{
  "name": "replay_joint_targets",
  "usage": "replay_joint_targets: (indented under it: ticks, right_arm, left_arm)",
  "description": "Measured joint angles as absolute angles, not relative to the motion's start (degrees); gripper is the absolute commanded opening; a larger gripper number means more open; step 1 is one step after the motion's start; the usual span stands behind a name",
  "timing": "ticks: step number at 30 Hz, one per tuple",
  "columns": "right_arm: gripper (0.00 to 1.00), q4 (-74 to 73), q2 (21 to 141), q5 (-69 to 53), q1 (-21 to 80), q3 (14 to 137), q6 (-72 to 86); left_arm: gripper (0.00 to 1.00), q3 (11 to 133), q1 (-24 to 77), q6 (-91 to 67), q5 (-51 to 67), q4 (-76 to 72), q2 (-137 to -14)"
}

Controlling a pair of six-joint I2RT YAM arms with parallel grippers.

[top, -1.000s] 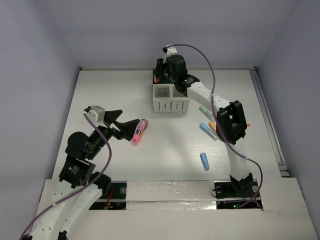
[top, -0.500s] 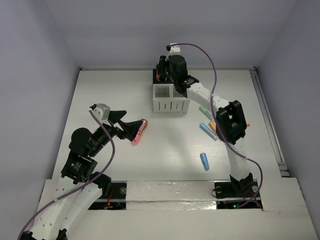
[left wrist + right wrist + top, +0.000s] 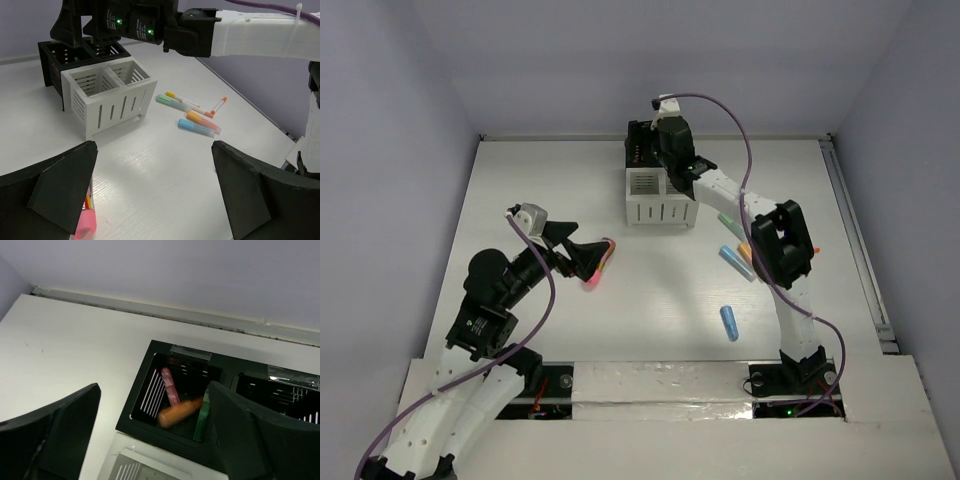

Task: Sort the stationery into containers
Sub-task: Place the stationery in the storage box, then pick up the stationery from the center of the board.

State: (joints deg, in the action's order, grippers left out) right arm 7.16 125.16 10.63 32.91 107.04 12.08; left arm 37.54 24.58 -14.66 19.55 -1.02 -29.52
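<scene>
Right gripper (image 3: 152,388) gapes above black compartment (image 3: 165,347) (left gripper (image 3: 154,147) likewise spread), arm outstretched.

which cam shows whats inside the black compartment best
The right wrist view: it looks down into the black compartment, showing a pink stick, an orange stick and a green stick. The left wrist view shows only its slatted outside; from the top the right arm mostly hides it.

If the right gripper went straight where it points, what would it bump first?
Probably the black compartment below it, most likely the orange stick lying inside, beside a pink stick. The right gripper is open above it; depth is hard to judge.
</scene>
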Motion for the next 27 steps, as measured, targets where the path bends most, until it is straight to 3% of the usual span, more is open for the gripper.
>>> replay_joint_targets:
  ticks: [8,17,21,27]
  right_arm:
    - [1.0,5.85,117.01,9.96,32.91,102.26,11.27]
    - [1.0,2.87,86.06,15.11,32.91,85.49,10.52]
    - [1.0,-1.93,72.25,19.14,32.91,78.11,11.2]
    - [1.0,-12.86,58.11,23.2,32.8,72.1,13.06]
  left_arm:
    - [0.99,37.54,24.53,-15.49,21.32,-1.13,-31.03]
    - [0.99,37.87,27.16,-19.84,23.31,-2.57,-40.38]
    - [0.99,39.81,37.06,-21.93,16.58,-1.78,-47.79]
    - [0.98,45.95,60.25,-26.55,1.39,-1.72,-67.13]
